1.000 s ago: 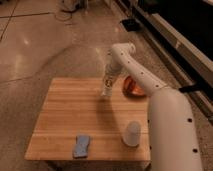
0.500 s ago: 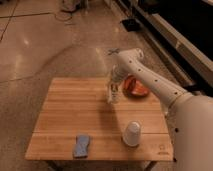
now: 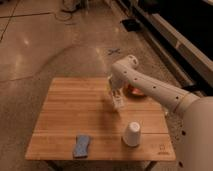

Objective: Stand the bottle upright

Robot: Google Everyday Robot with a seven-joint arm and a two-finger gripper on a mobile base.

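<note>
My gripper is a slim pale thing with dark markings, near the middle right of the wooden table. It stands close to upright, leaning slightly, with its lower end well above the tabletop. My gripper comes down from the white arm that reaches in from the right. It is shut with no bottle in it.
An upside-down white paper cup stands near the front right of the table. A blue sponge lies at the front, left of the cup. A reddish dish sits at the right, partly behind the arm. Dark shelving runs along the far right.
The gripper has come down and toward the table's middle. The arm has drawn back toward the front right.
</note>
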